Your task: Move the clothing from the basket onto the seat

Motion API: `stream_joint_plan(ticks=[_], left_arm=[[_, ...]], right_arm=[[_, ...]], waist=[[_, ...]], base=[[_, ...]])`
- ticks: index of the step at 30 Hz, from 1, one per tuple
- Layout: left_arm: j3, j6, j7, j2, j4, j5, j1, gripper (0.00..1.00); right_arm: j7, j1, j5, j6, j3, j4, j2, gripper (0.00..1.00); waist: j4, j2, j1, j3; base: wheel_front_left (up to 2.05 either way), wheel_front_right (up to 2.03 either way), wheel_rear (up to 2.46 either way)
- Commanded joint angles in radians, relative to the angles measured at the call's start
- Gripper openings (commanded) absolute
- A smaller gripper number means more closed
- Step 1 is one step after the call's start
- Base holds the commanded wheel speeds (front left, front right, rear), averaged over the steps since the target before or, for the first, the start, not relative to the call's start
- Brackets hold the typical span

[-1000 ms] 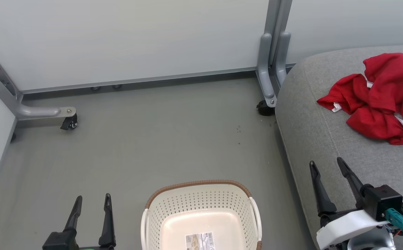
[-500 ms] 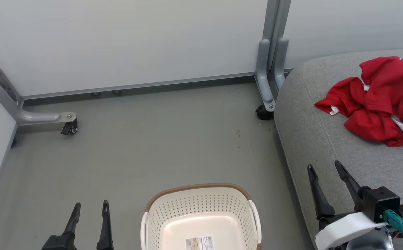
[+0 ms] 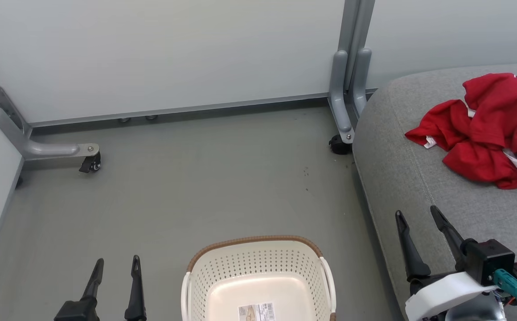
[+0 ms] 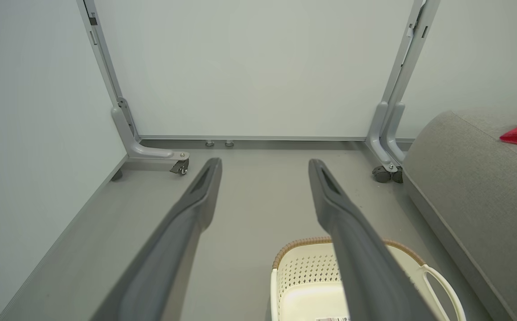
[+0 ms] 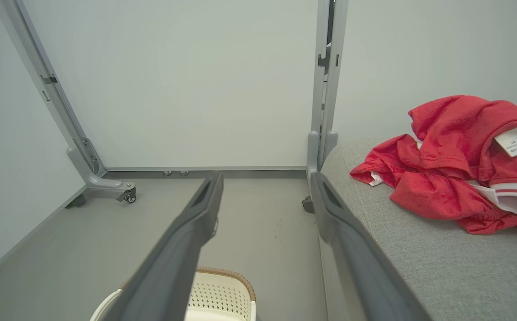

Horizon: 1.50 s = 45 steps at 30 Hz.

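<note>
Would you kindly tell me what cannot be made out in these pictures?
- The basket: its near part is cut off by the head view's bottom edge, so whether it is fully empty is unsure.
- The clothing: its right side runs past the head view's right edge, so the garment count is unclear.
- The tag and the basket's label: the print is too small to read.

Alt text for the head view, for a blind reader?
Red clothing lies heaped on the grey seat at right; the cream basket on the floor shows none inside. The left gripper and right gripper are open, holding nothing.
</note>
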Motion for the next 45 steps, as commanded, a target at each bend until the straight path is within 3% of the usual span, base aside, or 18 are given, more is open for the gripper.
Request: stream_joint_plan(ticks=[1,4,26,45], left_arm=[[0.001,-0.001,0.000,0.000,-0.002,0.000,0.000,0.00],[0.003,-0.002,0.010,-0.006,0.016,-0.015,-0.002,0.00],[0.049,-0.029,0.112,-0.015,0.022,-0.408,-0.069,0.00],[0.080,-0.047,0.182,-0.022,0.027,-0.670,-0.116,0.00]], right_arm=[[0.000,0.000,0.001,0.000,0.000,0.000,0.000,0.00],[-0.004,0.005,0.016,0.000,0.006,0.017,0.002,0.00],[0.010,-0.071,0.469,0.000,-0.005,0.118,-0.025,0.00],[0.026,-0.119,0.760,0.000,-0.020,0.184,-0.036,0.00]], waist=[[0.000,0.0000,0.0001,0.000],[0.001,0.0000,0.0001,0.000],[0.006,0.0000,0.0001,0.005],[0.010,0.0000,0.0001,0.009]], base=[[0.00,0.00,0.00],[0.00,0.00,0.00],[0.00,0.00,0.00],[0.00,0.00,0.00]])
